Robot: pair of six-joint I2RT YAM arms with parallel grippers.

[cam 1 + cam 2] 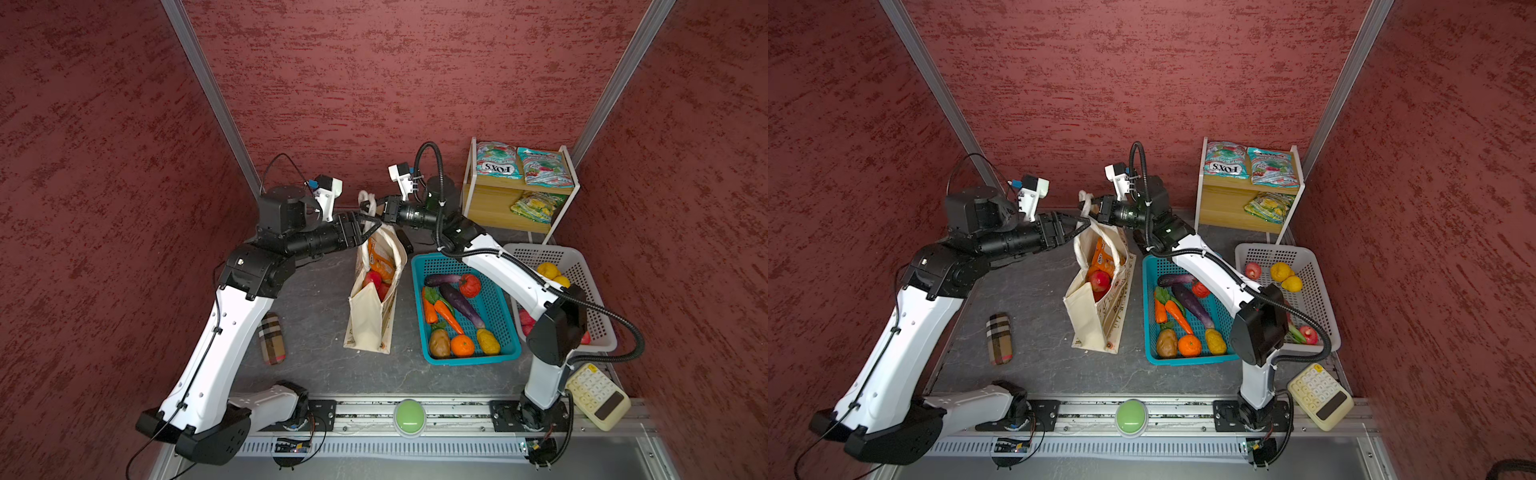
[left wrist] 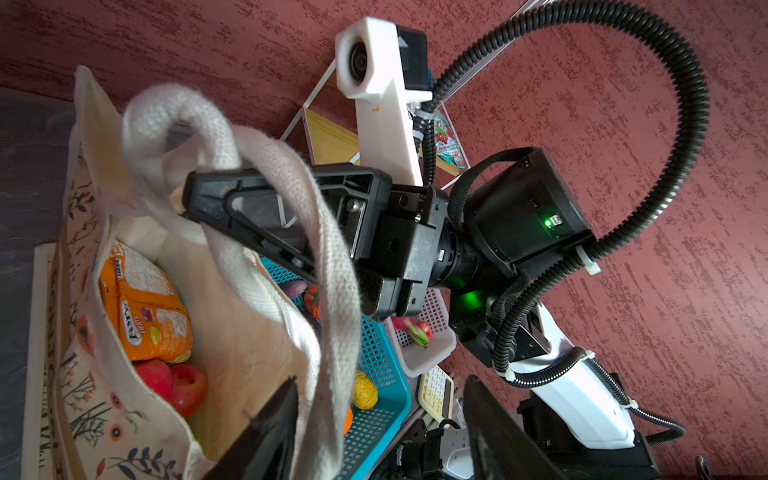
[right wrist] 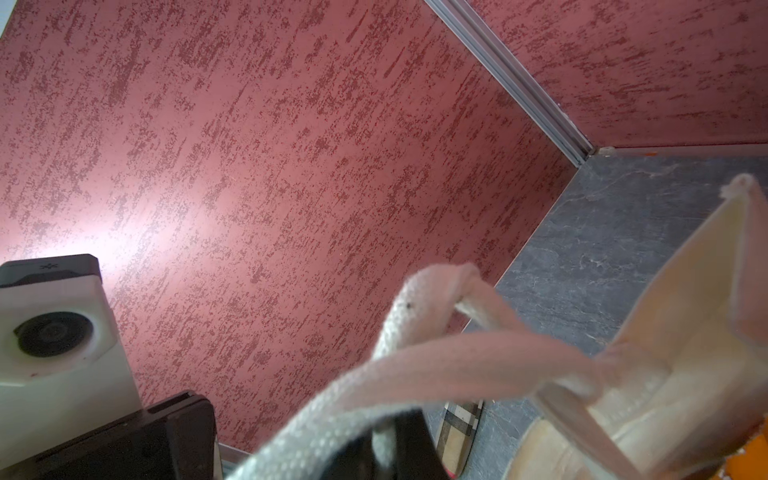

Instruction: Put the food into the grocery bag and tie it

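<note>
The cream grocery bag (image 1: 370,320) stands upright mid-table with its mouth open. Inside it lie an orange FOX'S packet (image 2: 145,307) and red apples (image 2: 174,382). My right gripper (image 1: 365,205) reaches across above the bag's far end and is shut on a white handle (image 3: 415,316), holding it up. My left gripper (image 2: 382,432) sits just left of the bag's top with its jaws wide apart. A handle strap (image 2: 332,332) hangs loosely between them, beside one finger (image 2: 266,436). More food lies in two baskets and on a shelf.
Right of the bag stand a teal basket (image 1: 473,359) of vegetables and a white basket (image 1: 598,324) with lemons and apples. A shelf (image 1: 498,203) at the back right holds FOX'S packets. A plaid case (image 1: 271,338), calculator (image 1: 596,395) and green button (image 1: 409,415) lie nearer.
</note>
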